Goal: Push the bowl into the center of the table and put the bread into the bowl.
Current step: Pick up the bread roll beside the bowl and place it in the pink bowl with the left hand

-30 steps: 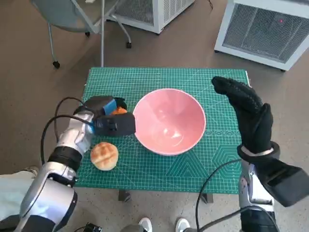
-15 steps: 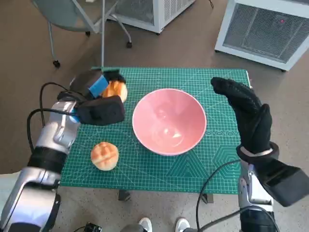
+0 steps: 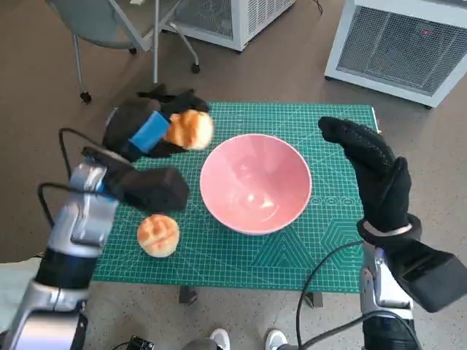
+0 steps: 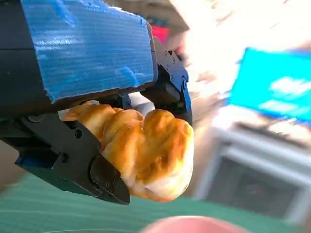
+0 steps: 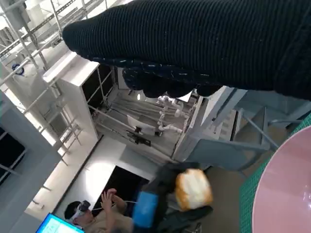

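The left hand (image 3: 146, 131) is raised above the far left corner of the green mat (image 3: 219, 251), its black fingers (image 4: 104, 182) clamped round a golden bread roll (image 3: 189, 129). The roll sticks out of the hand toward three o'clock, at about ten o'clock from the pink bowl (image 3: 255, 182) and apart from its rim. In the left wrist view the roll (image 4: 146, 155) fills the grasp under the blue tape (image 4: 87, 46); the background there is blurred and hard to read. A second bread roll (image 3: 158, 235) lies on the mat at about eight o'clock from the bowl, near the front edge. The bowl sits near the middle of the mat. At three o'clock from it the right hand (image 3: 372, 171) stands upright in its glove, fingers straight and holding nothing. In the right wrist view only part of the bowl's rim (image 5: 284, 189) shows, cut off by the frame.
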Robot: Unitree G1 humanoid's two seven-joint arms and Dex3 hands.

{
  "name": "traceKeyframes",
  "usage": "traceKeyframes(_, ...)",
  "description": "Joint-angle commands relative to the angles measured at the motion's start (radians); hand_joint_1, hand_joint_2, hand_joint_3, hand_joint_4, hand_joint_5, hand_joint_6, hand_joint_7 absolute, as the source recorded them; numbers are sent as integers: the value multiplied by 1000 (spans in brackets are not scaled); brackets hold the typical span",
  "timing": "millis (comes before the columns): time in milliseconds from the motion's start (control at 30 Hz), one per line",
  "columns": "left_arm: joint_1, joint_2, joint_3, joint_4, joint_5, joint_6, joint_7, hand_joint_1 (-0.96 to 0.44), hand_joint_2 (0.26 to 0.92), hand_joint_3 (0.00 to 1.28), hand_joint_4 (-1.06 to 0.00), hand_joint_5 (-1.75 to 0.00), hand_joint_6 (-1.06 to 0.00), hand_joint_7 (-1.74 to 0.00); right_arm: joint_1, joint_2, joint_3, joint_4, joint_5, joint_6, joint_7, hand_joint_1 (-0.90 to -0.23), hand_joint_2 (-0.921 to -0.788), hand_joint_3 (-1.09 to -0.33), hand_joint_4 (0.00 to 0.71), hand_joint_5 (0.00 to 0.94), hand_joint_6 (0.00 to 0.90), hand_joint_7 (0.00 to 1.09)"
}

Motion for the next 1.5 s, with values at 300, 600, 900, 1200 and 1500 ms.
traceKeyframes(300, -9, -69, -123, -63, 35, -83, -91, 0, 920, 33, -768, -1081, -630, -1157, 32, 5, 9, 9, 20, 12, 18, -718, -921, -790, 100, 0, -1, 442)
traceKeyframes(600, -44, -112, -178, 75, 71, -153, -100, 1, 920, 45, -746, -1059, -619, -1213, 50, 5, 11, -3, 20, 11, 16, -716, -921, -789, 104, 2, -1, 442)
traceKeyframes(900, -37, -135, -187, 118, 70, -154, -135, 1, 920, 70, -707, -1138, -602, -1196, 65, 0, 7, -24, 13, 16, 6, -725, -921, -789, 100, 2, -1, 440)
traceKeyframes(1200, 8, -130, -174, 72, 51, -162, -168, -23, 851, 112, -396, -570, -438, -651, 70, 2, 7, -31, 3, 24, -6, -732, -921, -790, 100, 2, -1, 439)
traceKeyframes(1500, 51, -68, -152, -85, 92, -107, -248, -295, 789, 5, -149, -20, -336, -54, 70, 6, 13, -28, 3, 25, -8, -732, -921, -790, 104, 4, -1, 440)
